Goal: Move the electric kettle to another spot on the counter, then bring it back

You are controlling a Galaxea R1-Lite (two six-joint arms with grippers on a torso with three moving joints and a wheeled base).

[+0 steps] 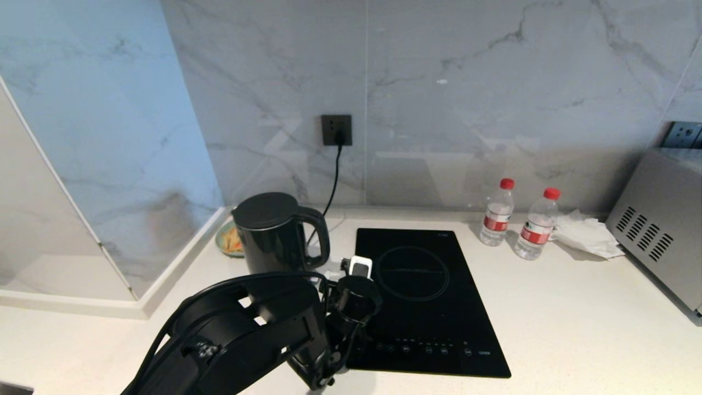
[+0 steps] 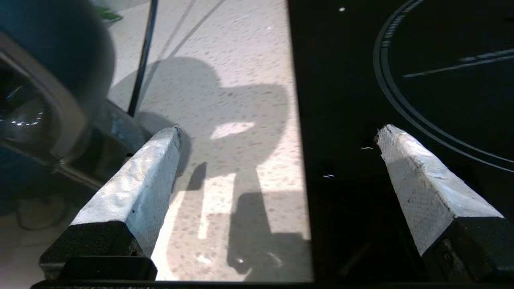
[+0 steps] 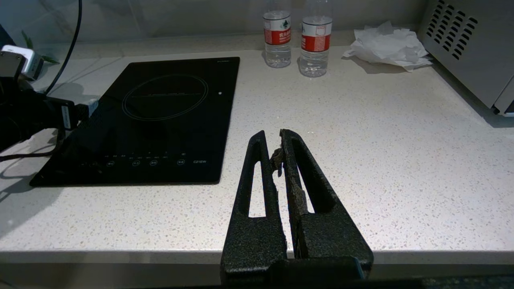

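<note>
Black electric kettle (image 1: 272,233) (base hidden by arm)

You're working in a kitchen: a speckled white counter (image 1: 576,323) with an inset black induction hob (image 1: 433,307), a grey-veined marble wall (image 1: 466,99) carrying a socket (image 1: 336,130), an electric kettle (image 1: 272,233), two water bottles (image 1: 518,224) and a steel oven (image 1: 663,225) at the side

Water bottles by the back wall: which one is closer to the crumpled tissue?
The bottle on the right, standing right beside the crumpled tissue. The other bottle stands on its far side, toward the hob. Both are upright with red caps.
</note>
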